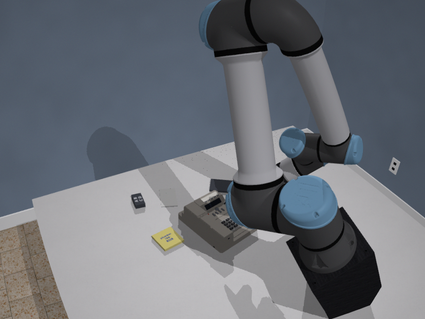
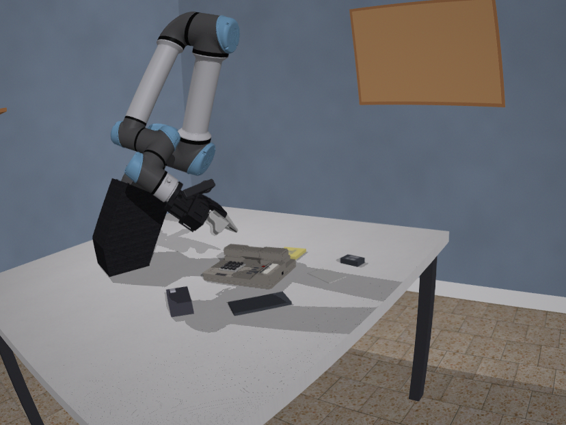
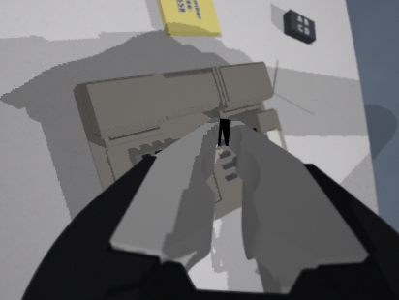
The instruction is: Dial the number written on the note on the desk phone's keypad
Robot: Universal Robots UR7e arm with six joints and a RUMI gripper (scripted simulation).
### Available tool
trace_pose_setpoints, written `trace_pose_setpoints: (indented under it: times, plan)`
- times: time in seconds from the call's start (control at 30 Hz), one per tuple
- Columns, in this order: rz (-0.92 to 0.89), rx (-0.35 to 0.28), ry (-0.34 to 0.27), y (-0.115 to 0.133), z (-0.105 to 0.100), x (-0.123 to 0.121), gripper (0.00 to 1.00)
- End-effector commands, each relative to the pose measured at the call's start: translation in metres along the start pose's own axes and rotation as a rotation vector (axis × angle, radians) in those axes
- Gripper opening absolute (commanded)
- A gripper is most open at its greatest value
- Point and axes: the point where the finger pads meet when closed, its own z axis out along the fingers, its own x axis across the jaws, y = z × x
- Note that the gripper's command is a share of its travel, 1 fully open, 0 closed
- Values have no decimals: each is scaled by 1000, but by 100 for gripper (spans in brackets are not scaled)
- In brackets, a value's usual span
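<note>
Claw poised above keypad
The claw (image 2: 225, 224), fully closed and empty, hung just above the desk phone (image 2: 249, 266) keypad (image 2: 231, 264).

An office: desk phone (image 2: 249, 267), corkboard (image 2: 427, 52), sticky note (image 1: 167, 237).

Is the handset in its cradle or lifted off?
In its cradle: the handset lies flat along the desk phone, with the gripper above, not touching.
</note>
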Motion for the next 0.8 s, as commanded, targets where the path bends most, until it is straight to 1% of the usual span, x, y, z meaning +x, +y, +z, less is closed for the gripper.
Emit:
trace_pose_setpoints:
  times: [0.0, 0.77]
  plan:
    - [-1, 0, 1, 4, -3, -3, 0]
    - [-1, 0, 1, 10, -8, -8, 0]
